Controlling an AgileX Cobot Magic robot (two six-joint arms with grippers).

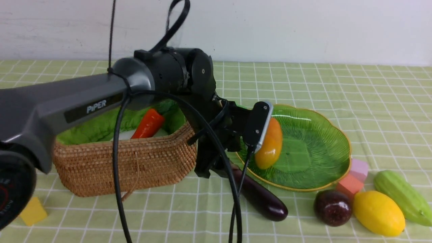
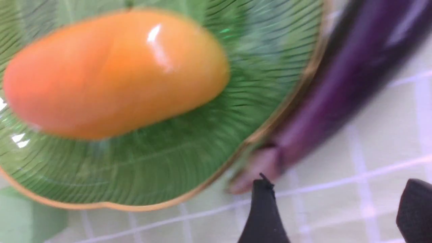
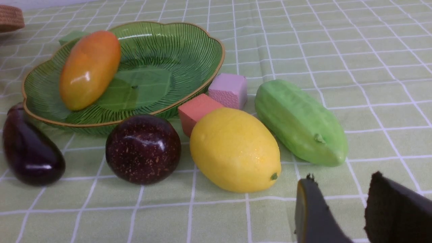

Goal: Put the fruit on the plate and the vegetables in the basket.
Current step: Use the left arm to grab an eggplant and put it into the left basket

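Observation:
The orange-yellow mango lies on the left side of the green plate. My left gripper hangs open and empty over the cloth by the plate's rim, close to the stem end of the dark purple eggplant. The eggplant lies along the plate's front-left edge. A purple ball, a lemon and a green gourd lie to the plate's front right. The carrot lies in the basket. My right gripper is open and empty, short of the lemon and gourd.
A pink cube and a red cube sit against the plate's right rim. A yellow cube lies left of the basket. My left arm spans the view above the basket. A white wall stands behind the table.

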